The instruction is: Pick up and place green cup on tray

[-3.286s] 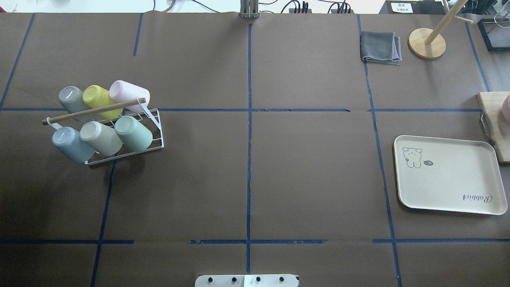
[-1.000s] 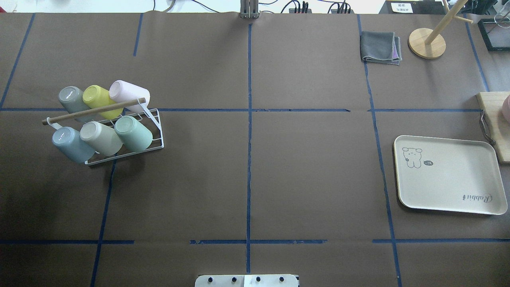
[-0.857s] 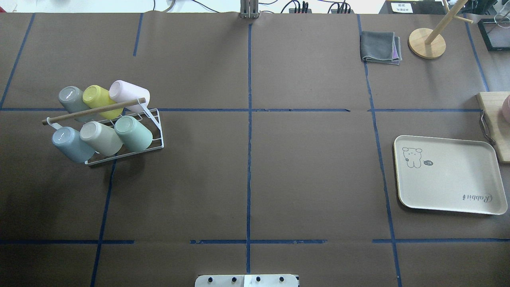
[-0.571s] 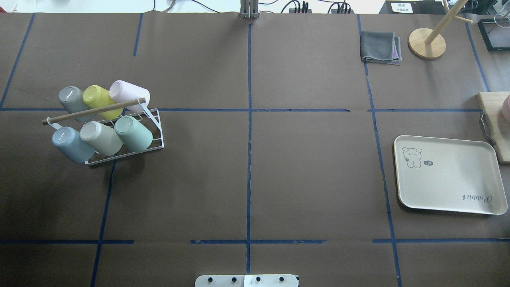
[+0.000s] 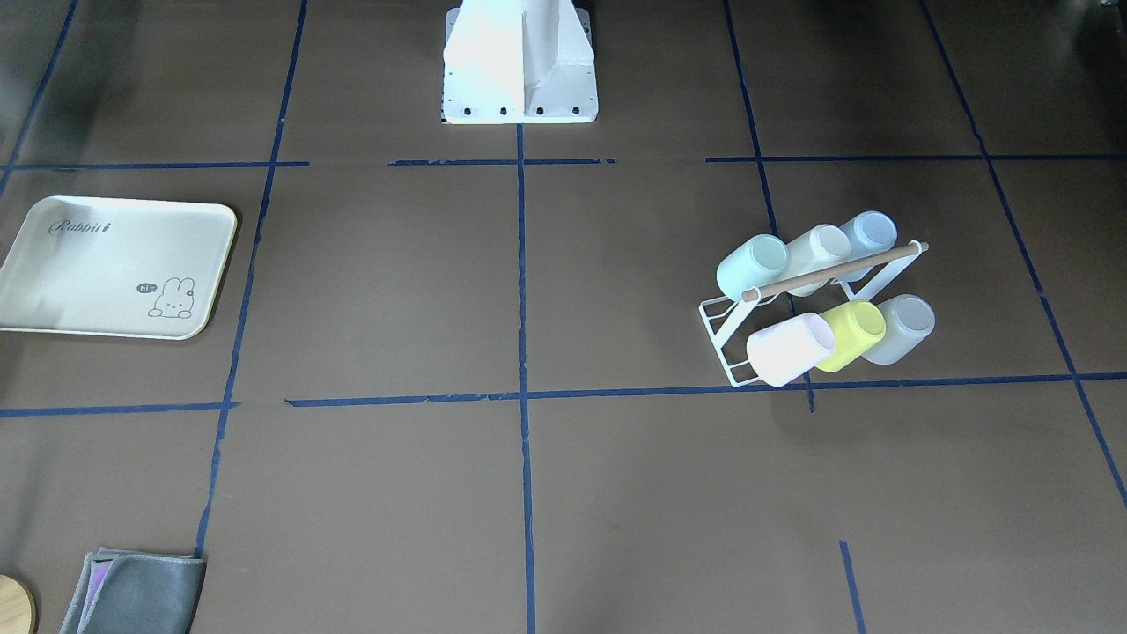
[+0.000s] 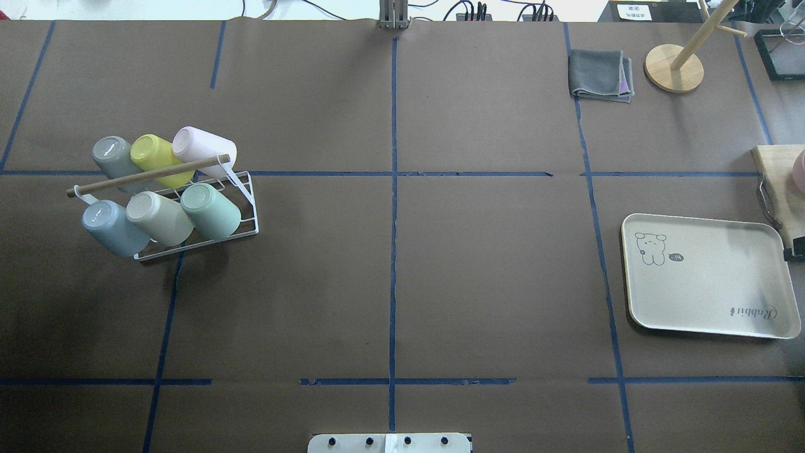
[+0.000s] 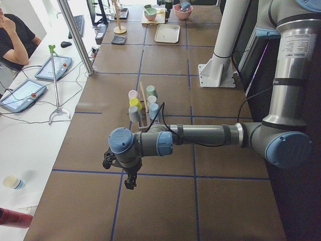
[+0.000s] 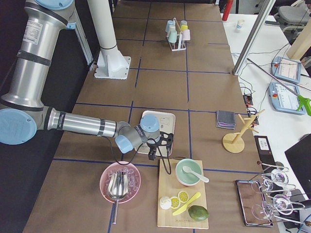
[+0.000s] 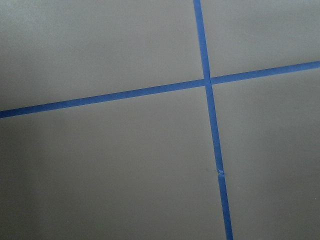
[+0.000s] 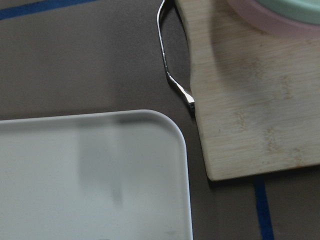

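Nothing done yet. Green cup [image 6: 210,211] lies tipped on wire rack [image 6: 254,207], at the near row's 3 o'clock end, on the table's 9 o'clock side. Tray [image 6: 704,296], at 3 o'clock, holds no cup. Left gripper [image 7: 129,182] hangs short of the rack. Right gripper [image 8: 153,155] is seemingly over the tray's corner. Both grippers' jaws are apart. Pick, carry and place all remain.

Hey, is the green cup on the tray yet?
No, the green cup sits on the wire rack with the other cups, far across the table from the tray, which holds nothing.
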`<state>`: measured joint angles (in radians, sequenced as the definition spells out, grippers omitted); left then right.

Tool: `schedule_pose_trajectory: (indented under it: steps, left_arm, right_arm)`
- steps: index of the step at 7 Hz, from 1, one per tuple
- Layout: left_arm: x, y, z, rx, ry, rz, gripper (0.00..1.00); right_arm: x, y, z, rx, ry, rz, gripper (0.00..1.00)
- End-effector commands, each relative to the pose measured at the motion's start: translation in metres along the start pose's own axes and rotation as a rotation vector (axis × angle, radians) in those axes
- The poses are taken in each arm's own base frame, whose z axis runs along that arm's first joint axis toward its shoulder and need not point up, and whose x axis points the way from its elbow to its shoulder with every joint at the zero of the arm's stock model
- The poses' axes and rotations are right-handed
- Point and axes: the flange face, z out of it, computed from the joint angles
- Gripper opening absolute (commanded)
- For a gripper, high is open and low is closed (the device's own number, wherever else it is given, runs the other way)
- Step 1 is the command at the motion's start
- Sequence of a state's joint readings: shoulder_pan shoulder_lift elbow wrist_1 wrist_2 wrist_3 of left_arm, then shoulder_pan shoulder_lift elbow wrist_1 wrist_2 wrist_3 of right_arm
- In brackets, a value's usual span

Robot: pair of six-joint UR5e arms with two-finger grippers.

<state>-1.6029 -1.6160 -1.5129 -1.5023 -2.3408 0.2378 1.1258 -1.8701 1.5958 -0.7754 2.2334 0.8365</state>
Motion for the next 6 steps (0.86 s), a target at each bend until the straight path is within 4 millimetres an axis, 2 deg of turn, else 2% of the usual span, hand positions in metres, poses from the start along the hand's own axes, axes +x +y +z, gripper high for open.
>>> schedule_pose_trajectory:
  steps: [1, 3, 4, 6]
  left_arm:
    - [0.002, 0.0, -0.002, 0.004, -0.001, 0.004, 1.0]
    - [0.003, -0.001, -0.003, 0.005, -0.001, 0.005, 1.0]
    - [0.002, 0.0, -0.002, 0.004, -0.001, 0.004, 1.0]
    - [0.002, 0.0, -0.002, 0.004, -0.002, 0.004, 1.0]
  right_arm:
    - [0.005, 0.009, 0.019, 0.002, 0.0, -0.003, 1.0]
    - [0.008, 0.014, 0.028, -0.024, 0.01, -0.01, 1.0]
    - [0.007, 0.016, 0.03, -0.031, 0.009, -0.013, 0.95]
    - [0.005, 0.018, 0.034, -0.044, 0.009, -0.019, 0.76]
